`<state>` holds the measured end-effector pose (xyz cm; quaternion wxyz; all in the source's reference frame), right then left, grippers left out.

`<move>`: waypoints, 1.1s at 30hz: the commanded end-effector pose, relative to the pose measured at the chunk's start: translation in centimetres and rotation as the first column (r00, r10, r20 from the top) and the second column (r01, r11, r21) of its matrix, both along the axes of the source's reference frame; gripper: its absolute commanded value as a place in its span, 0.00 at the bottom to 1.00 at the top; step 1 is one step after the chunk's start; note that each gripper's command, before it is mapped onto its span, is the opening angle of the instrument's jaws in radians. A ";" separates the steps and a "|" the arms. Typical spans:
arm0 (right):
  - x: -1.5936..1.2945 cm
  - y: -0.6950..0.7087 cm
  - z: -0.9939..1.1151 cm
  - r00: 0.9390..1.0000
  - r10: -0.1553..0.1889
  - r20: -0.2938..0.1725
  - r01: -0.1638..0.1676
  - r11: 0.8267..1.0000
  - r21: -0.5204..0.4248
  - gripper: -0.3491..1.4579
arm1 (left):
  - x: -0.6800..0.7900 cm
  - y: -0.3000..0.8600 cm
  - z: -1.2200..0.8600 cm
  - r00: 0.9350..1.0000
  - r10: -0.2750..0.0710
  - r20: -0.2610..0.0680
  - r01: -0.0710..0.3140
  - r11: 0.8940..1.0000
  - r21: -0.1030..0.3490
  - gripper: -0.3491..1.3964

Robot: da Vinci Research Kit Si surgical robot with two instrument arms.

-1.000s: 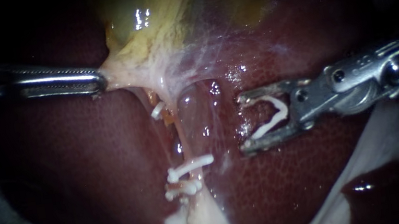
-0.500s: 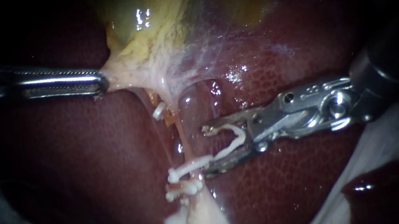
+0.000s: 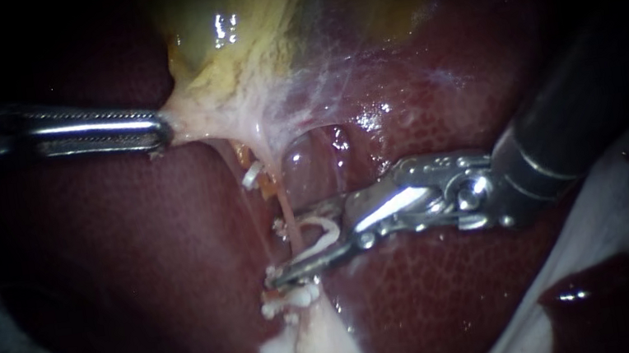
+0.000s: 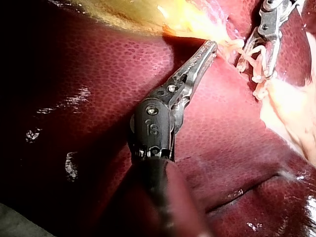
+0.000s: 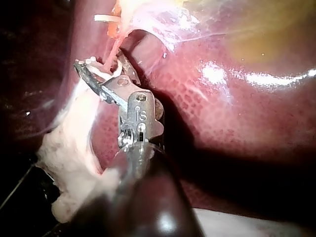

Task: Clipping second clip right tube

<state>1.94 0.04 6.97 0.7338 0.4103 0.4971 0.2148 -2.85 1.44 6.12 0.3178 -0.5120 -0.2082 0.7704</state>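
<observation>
The left tool [image 4: 211,48] is slim, silvery and finely toothed. The right tool [image 3: 280,250] is silvery with round screws; both shafts are dark.

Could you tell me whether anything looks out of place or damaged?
Nothing stands out. The right instrument holds a clip astride the tube above the placed clips; the left instrument holds the gallbladder taut. No tear or leak.

Liver [image 3: 134,253] w/ gallbladder [image 3: 240,13] above.
</observation>
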 end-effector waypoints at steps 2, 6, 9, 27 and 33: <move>0.01 0.00 -0.03 0.999 0.008 -0.035 -0.007 0.999 0.033 0.47 | -0.01 0.00 0.00 1.000 0.000 0.000 0.000 1.000 0.000 0.00; 0.03 0.00 -0.15 0.993 0.026 -0.115 -0.015 0.996 0.093 0.47 | -0.01 0.00 0.00 1.000 0.000 0.000 0.000 1.000 0.000 0.00; 0.04 0.02 -0.27 0.989 0.023 -0.147 -0.006 0.993 0.117 0.46 | -0.01 0.00 0.00 1.000 0.000 0.000 0.000 1.000 0.000 0.00; -0.03 -0.01 -0.40 0.985 -0.003 -0.174 0.026 0.991 0.133 0.33 | -0.02 -0.01 0.00 1.000 -0.001 -0.001 0.001 1.000 -0.001 0.00; -0.06 -0.02 -0.40 0.985 -0.004 -0.175 0.028 0.991 0.133 0.20 | -0.02 -0.01 -0.01 1.000 -0.002 -0.001 0.002 1.000 -0.001 0.00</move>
